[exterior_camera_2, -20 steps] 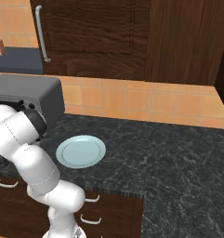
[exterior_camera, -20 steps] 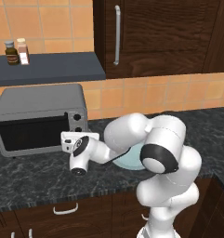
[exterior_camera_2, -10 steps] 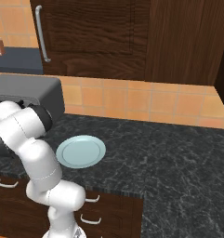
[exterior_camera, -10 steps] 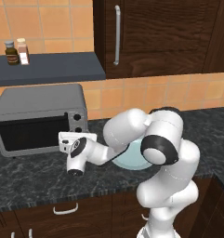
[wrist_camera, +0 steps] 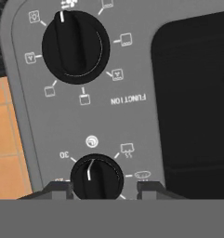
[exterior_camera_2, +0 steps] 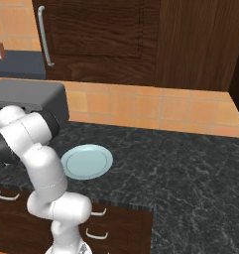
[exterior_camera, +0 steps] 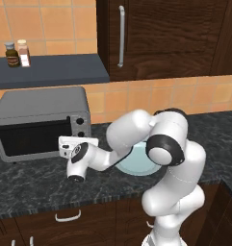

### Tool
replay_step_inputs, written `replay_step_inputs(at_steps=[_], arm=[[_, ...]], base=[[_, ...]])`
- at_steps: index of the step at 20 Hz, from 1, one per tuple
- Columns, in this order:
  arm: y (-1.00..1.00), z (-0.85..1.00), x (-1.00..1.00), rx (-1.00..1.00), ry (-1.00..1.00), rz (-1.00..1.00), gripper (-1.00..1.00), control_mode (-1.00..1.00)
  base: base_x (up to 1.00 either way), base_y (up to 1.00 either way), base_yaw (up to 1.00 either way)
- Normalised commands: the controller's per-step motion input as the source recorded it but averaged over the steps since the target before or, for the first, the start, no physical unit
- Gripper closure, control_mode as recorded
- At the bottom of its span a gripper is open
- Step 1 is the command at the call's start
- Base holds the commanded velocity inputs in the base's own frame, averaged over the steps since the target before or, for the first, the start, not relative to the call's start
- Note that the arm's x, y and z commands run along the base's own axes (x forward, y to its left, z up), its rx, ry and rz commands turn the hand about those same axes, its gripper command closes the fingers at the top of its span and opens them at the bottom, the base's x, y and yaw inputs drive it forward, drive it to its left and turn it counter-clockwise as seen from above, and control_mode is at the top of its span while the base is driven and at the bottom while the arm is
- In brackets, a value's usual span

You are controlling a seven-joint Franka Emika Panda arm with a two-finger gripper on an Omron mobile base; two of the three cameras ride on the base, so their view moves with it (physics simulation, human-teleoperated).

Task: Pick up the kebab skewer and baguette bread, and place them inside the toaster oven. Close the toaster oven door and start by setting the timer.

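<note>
- Toaster oven (exterior_camera: 40, 122): boxy grey unit on the dark speckled counter (exterior_camera: 31, 180), at about 9 o'clock in the left base view; its corner shows at 9 o'clock in the right base view (exterior_camera_2: 29, 95).
- Toaster oven door (exterior_camera: 33, 138): dark glass panel, up against the oven front; in the hand view the dark glass (wrist_camera: 192, 93) sits at 3 o'clock.
- Gripper (wrist_camera: 103, 188): close up against the oven's control panel; its two dark finger tips (wrist_camera: 58, 188) stand one on each side of a black knob (wrist_camera: 95, 176), just beside its edges; contact cannot be told, so whether the jaws clamp the knob cannot be told.
- That knob: at 6 o'clock in the hand view, white pointer line, "30" mark and small icons around it.
- Function knob (wrist_camera: 75, 46): larger black dial at 11 o'clock in the hand view, ringed by icons, the word FUNCTION showing upside down beneath it.
- Plate (exterior_camera_2: 86, 161): round, pale blue, on the counter beside the arm, near the oven.
- Two small bottles (exterior_camera: 18, 53): on a dark shelf at 10 o'clock above the oven.
- Kebab skewer and baguette bread: place cannot be told.
</note>
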Motion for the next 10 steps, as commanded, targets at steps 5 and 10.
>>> replay_step_inputs(at_steps=[5,10], arm=[[0.0,-0.12,0.15,0.03,0.0,-0.03,1.0,-1.0],[0.0,-0.14,0.03,0.12,0.0,-0.05,1.0,-1.0]], base=[[0.0,0.0,0.0],[0.0,0.0,0.0]])
